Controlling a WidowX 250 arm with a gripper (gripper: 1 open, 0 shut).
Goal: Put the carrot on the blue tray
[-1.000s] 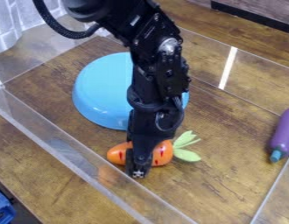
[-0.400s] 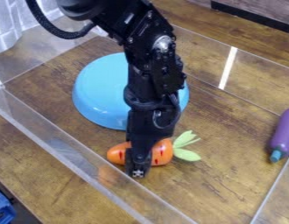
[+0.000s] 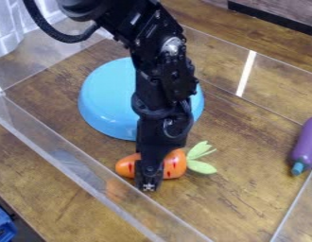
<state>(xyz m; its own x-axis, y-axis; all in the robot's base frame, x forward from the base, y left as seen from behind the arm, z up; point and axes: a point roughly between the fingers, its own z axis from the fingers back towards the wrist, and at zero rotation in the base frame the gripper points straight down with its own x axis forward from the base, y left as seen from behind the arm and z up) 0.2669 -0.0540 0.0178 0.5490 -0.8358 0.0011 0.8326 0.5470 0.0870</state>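
The orange carrot with its light green leafy top lies on the wooden table just in front of the blue tray. The tray is a wide light-blue dome, partly hidden behind my black arm. My gripper points straight down and sits over the middle of the carrot, so the orange body shows on both sides of it. The fingers are hidden by the gripper body, so I cannot tell if they are closed on the carrot.
A purple eggplant-like toy lies at the right edge. Clear plastic walls fence the wooden table on the front and left. A blue object sits outside the wall at the bottom left.
The upper arm has shifted slightly to the left. The gripper and the carrot stay in the same place.
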